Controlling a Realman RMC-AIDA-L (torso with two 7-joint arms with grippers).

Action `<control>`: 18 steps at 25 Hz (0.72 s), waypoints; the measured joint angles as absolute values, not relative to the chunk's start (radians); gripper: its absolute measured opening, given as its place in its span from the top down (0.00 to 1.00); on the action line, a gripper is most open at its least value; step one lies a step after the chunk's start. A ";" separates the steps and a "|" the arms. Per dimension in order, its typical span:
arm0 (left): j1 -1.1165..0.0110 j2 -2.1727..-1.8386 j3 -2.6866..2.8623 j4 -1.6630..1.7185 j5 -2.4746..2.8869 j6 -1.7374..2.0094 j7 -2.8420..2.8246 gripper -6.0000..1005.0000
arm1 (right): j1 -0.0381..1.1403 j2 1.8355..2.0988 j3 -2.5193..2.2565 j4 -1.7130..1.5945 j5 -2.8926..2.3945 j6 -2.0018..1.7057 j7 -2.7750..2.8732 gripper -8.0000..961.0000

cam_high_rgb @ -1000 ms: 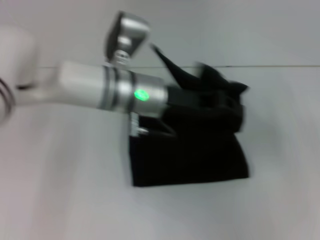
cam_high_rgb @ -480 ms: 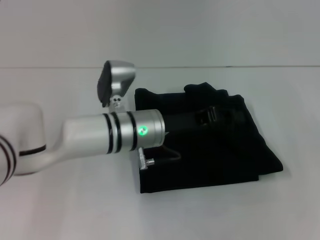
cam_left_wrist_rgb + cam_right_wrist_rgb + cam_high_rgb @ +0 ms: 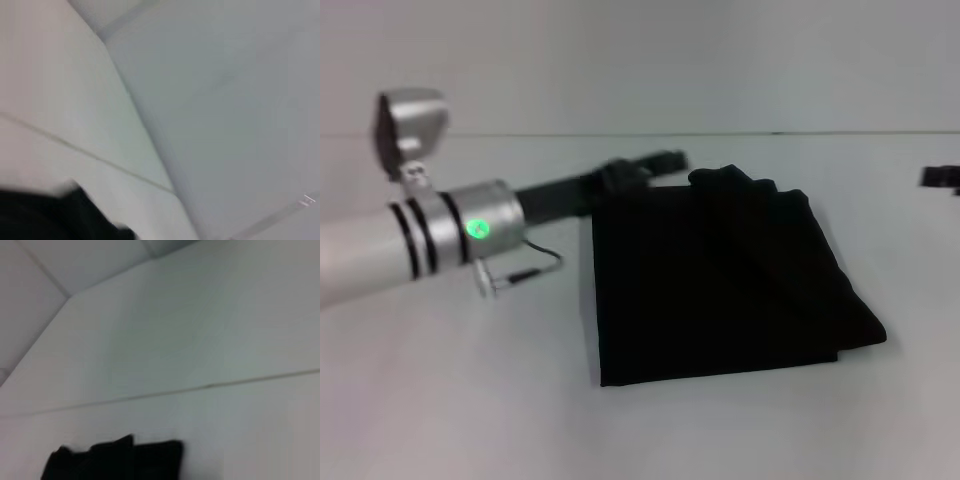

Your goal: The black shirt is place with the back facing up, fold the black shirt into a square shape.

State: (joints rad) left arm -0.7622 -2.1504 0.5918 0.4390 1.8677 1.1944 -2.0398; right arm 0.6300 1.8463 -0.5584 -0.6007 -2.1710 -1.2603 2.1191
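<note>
Black shirt [image 3: 720, 285] folded square on table [image 3: 440, 400] (left gripper [image 3: 655, 165] beside; fingers unreadable).

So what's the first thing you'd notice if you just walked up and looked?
The black shirt, folded into a rough square, lies in the middle of the white table. The left gripper reaches in from the robot's left and hangs by the shirt's far left corner. The right gripper just peeks in at the right edge.

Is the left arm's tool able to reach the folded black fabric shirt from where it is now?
Probably yes. The left tool hangs at the far left corner of the folded black fabric shirt, and nothing lies between them on the white table.
</note>
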 joint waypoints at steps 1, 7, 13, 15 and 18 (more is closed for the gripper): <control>-0.759 -2.147 0.591 0.447 1.868 1.178 -2.040 0.34 | 0.642 1.848 -0.573 -0.591 -2.171 -1.260 2.130 0.16; -0.775 -2.112 0.604 0.448 1.928 0.937 -2.049 0.05 | 0.725 1.860 -0.644 -0.508 -2.172 -1.246 2.164 0.16; -0.828 -2.110 0.664 0.407 1.967 0.716 -2.046 0.05 | 0.762 1.893 -0.684 -0.501 -2.172 -1.204 2.178 0.16; -0.856 -2.111 0.747 0.374 1.968 0.616 -2.042 0.05 | 0.768 1.897 -0.684 -0.501 -2.172 -1.196 2.178 0.16; -0.871 -2.125 0.809 0.359 1.968 0.555 -2.041 0.05 | 0.770 1.899 -0.684 -0.501 -2.172 -1.186 2.180 0.17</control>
